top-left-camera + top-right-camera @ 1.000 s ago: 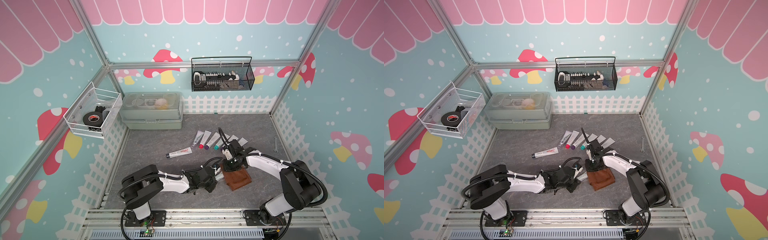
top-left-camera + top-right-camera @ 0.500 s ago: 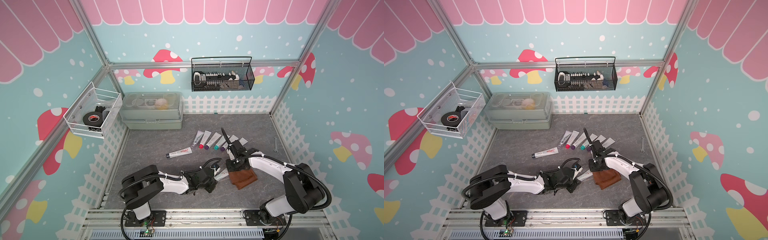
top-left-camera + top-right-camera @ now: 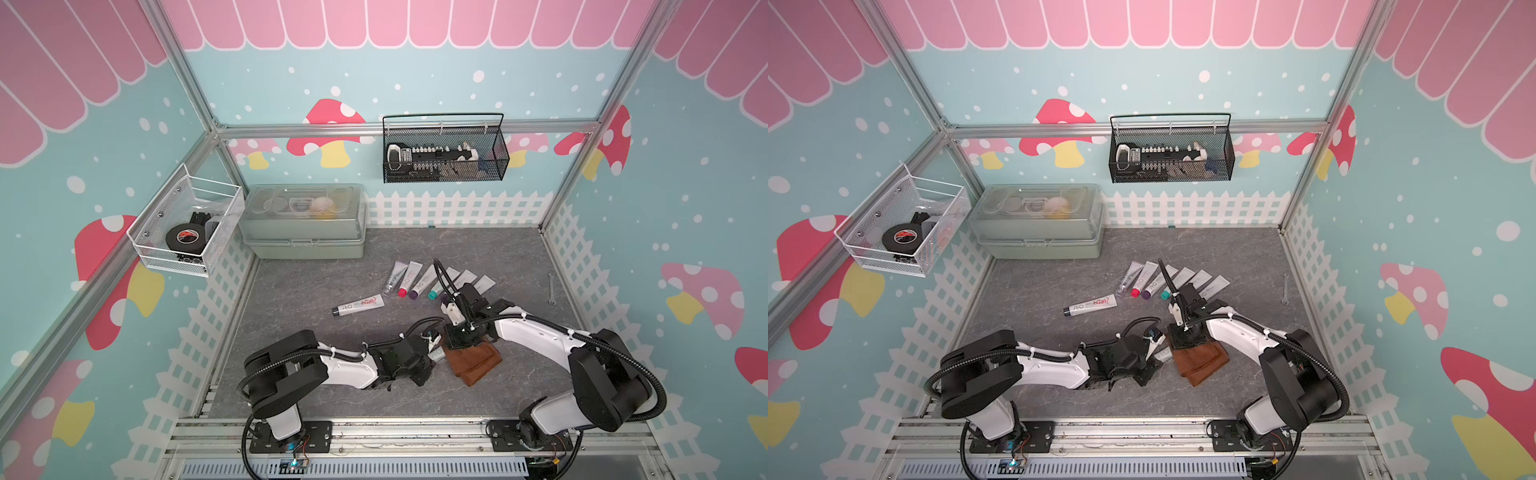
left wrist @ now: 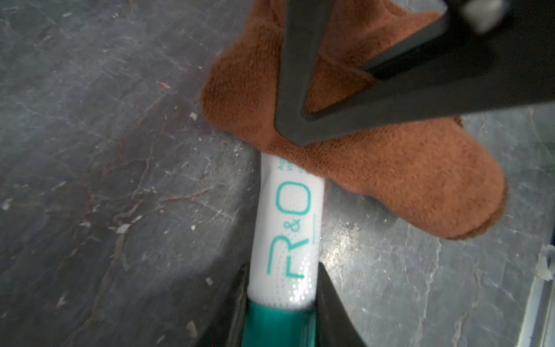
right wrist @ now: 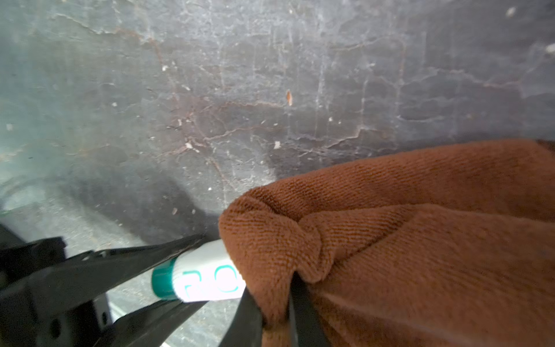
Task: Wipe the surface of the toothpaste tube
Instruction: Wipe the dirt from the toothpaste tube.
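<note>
Two grips meet on the bench (image 3: 311, 291): left jaws clench the toothpaste tube (image 4: 285, 234) by its teal cap, right jaws pinch a brown cloth (image 4: 390, 180) covering its far end (wiping looks underway, lettered half bare).

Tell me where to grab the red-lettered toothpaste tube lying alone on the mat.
Grip the red-lettered toothpaste tube across its rounder body near the dark cap, coming straight down from above. It lies flat on the mat with room along both long sides; its other end flattens to a thin crimp, likely a poorer hold.
</note>
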You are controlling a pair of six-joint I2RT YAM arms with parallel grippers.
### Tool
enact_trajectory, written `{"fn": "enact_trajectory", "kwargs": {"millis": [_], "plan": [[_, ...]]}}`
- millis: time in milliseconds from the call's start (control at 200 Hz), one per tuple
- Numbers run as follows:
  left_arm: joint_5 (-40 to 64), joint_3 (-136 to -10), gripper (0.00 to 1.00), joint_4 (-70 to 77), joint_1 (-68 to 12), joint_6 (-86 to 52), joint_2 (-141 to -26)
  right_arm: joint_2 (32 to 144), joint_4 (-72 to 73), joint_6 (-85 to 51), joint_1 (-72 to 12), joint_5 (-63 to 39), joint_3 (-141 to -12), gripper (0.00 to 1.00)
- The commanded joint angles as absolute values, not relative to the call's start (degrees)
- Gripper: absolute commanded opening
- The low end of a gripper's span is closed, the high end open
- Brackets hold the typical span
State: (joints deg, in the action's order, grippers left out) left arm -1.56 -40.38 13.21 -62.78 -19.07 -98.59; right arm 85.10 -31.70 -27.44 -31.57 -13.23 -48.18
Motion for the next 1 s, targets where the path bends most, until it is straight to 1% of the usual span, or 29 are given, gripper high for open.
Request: {"fn": "enact_trajectory", "kwargs": {"millis": [0, 120, 230, 305, 395, 500, 605, 695, 756, 801, 876, 936, 996], "plan": [[-3.6, -38.7, 0.25, 13.3, -62.8, -19.9, -98.6, 88.1, -40.1, -28.5, -32.0, 2.7, -47.5, 0.1], [-3.8, -38.1, 0.25, 13.7, -62.8, -19.9, -98.1, 89.6, -40.7, -29.7, -32.0, 9.7, -48.0, 0.1], [-3.8, -37.8, 0.25, 13.9, -62.7, -20.0, -98.2, 91.1, -40.6, -30.4, -32.0, 12.4, -48.0, 0.1], [-3.8, -37.6, 0.25, 14.2, -62.8, -20.1, -98.4, 91.0, -40.0, -30.4, -31.9, 12.2, -48.1, 0.1], [-4.0, -37.3, 0.24, 14.7, -62.7, -20.2, -98.6, 88.3, -37.6, -30.2, -31.1, 8.4, -47.1, 0.1], [-3.9, -37.3, 0.24, 15.2, -62.7, -20.2, -98.8, 82.5, -34.1, -29.6, -30.0, -0.2, -45.8, 0.11], [-3.7, -37.4, 0.24, 15.8, -62.7, -20.2, -99.4, 78.2, -31.6, -28.7, -29.9, -11.0, -45.8, 0.12], [-3.5, -37.9, 0.24, 15.7, -62.8, -20.1, -100.1, 77.3, -30.6, -28.6, -30.0, -19.8, -45.9, 0.12], [-3.6, -38.1, 0.24, 15.7, -62.7, -20.0, -100.4, 77.6, -29.6, -28.8, -30.5, -23.1, -45.5, 0.13], [-3.8, -38.1, 0.24, 15.6, -62.7, -20.0, -100.4, 78.3, -29.3, -28.8, -31.3, -24.0, -45.3, 0.13], [-4.0, -38.1, 0.24, 15.5, -62.7, -19.9, -100.2, 80.1, -29.6, -28.7, -32.2, -22.5, -45.2, 0.13], [-4.2, -38.1, 0.24, 15.4, -62.6, -20.0, -100.0, 82.2, -30.9, -28.4, -32.8, -19.7, -45.4, 0.12], [-4.3, -37.9, 0.24, 15.5, -62.5, -20.0, -99.6, 84.4, -33.0, -28.1, -33.4, -14.6, -45.8, 0.12]]}}
